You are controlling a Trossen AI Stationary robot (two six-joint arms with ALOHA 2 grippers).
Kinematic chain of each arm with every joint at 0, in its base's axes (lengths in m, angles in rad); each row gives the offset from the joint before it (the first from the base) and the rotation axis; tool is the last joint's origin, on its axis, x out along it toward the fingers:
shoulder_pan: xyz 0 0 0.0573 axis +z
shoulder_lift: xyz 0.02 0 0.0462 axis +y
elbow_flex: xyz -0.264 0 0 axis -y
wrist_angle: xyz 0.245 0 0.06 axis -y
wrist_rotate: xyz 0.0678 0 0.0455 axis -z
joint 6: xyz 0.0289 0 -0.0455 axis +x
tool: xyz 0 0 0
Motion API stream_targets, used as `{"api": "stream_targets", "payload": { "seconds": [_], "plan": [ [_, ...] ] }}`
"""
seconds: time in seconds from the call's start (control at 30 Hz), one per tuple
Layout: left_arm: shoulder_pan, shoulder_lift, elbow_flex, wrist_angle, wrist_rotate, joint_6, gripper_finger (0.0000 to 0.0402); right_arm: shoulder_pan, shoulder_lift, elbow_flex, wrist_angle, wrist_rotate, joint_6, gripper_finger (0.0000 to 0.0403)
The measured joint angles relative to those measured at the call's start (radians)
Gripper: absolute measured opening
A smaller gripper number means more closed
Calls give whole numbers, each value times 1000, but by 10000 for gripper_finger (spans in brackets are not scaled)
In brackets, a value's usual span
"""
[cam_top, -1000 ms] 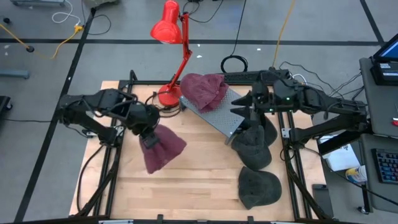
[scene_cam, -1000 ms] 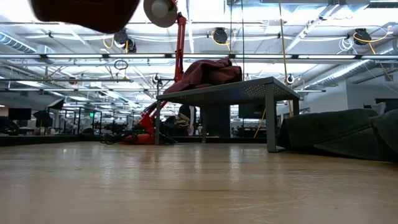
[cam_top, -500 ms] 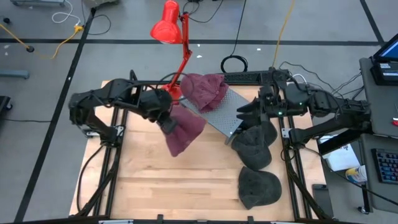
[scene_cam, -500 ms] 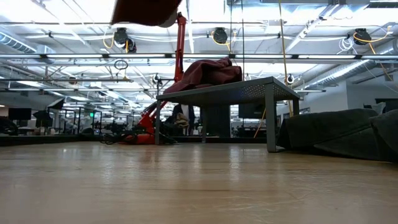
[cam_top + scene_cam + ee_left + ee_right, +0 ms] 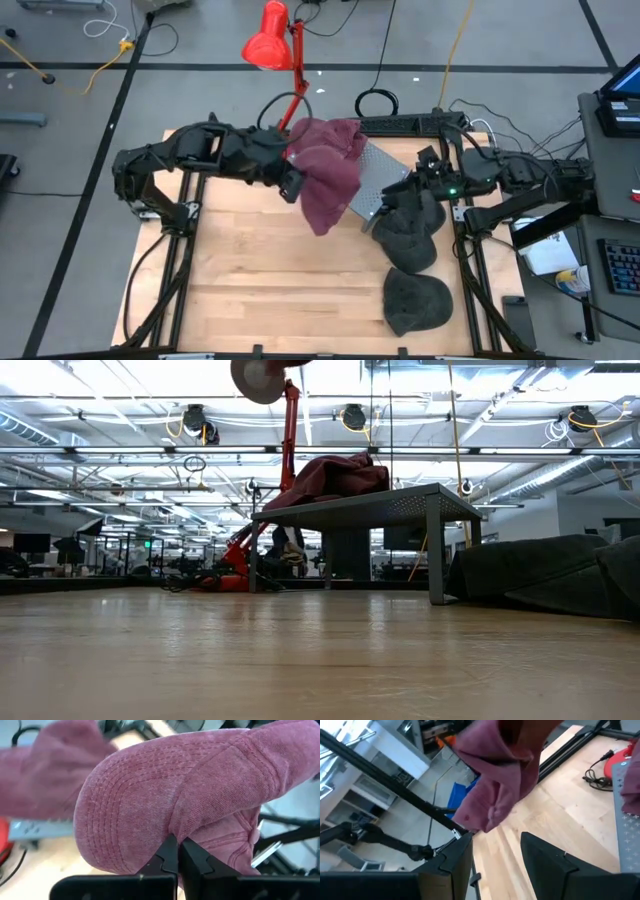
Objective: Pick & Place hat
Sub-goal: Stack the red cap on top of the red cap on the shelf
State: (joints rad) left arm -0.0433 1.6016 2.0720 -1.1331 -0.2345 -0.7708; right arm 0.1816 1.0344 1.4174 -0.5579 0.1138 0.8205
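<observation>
The left gripper (image 5: 293, 186) hangs over the table (image 5: 250, 290), the hat (image 5: 325, 190) draped from it on the side toward the platform (image 5: 372, 180). Behind that hat, another hat (image 5: 325, 138) sits on the platform (lamp (image 5: 272, 45) farther back). Right of the platform the right gripper (image 5: 408, 183) hovers above two caps (image 5: 410, 235).

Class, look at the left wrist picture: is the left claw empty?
No: the left claw is pinched shut on the fabric of a red hat, which fills the view just beyond its fingertips.
</observation>
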Motion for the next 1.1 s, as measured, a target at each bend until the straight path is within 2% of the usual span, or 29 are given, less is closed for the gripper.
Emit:
{"api": "stream_targets", "payload": {
  "seconds": [0.2, 0.37, 0.5, 0.7, 0.87, 1.1],
  "plan": [
    [0, 0, 0, 130, -57, 24, 0, 23, 0, 0, 10, 117, -24, 160],
    [-4, 0, 0, 194, -116, 36, 0, 30, 7, 0, 54, 175, -72, 160],
    [-5, 0, 0, 219, -141, 48, 0, 30, 28, 0, 123, 182, -125, 160],
    [-12, 0, 0, 219, -164, 55, 0, 30, 80, 0, 189, 250, -165, 160],
    [-14, 0, 0, 218, -170, 60, 0, 30, 114, 0, 279, 250, -207, 160],
    [-14, 0, 0, 218, -171, 70, 0, 30, 142, 0, 298, 251, -205, 158]
  ]
}}
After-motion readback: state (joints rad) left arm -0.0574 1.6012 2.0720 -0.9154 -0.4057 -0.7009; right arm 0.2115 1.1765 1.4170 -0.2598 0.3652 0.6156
